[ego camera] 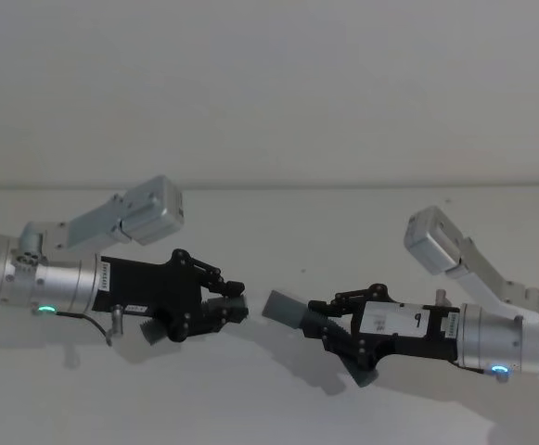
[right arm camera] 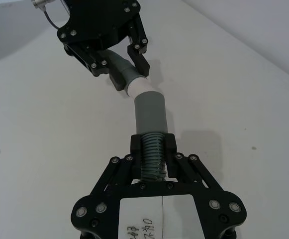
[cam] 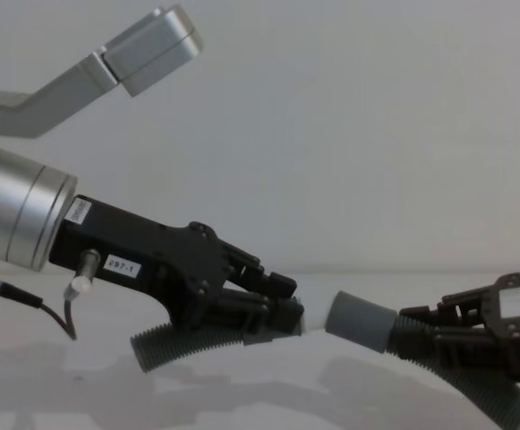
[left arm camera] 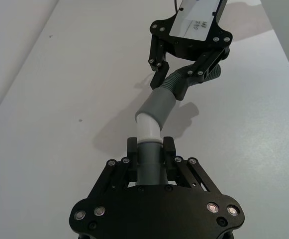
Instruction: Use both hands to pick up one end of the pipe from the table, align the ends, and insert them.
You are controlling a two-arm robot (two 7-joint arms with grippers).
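1. Left gripper [ego camera: 235, 306] pinched on the smooth grey collar of one hose piece [cam: 174, 345], its white tip [left arm camera: 147, 128] jutting just ahead of the fingertips; ribbed tail hanging behind and below the gripper.
2. Right gripper [ego camera: 317, 317] clamped on the ribbed part of the other hose piece [cam: 488, 394], grey cuff [ego camera: 284, 309] sticking out ahead of its fingertips, toward the left gripper.
3. Both pieces held up off the white counter [ego camera: 278, 222], ends facing, cuff mouth and white tip close; touching or just apart, cannot tell.
4. Seen from the left wrist, cuff angled off the tip's line, so probably still aligning: best to square the two axes first, then push.
5. Advisable to close the distance slowly and straight along the tip's axis, keeping both grips firm; ribbed hose likely to flex under the right gripper, letting the cuff droop or skew.
6. Risk as judged: cuff rim catching on the tip's edge and buckling the joint.
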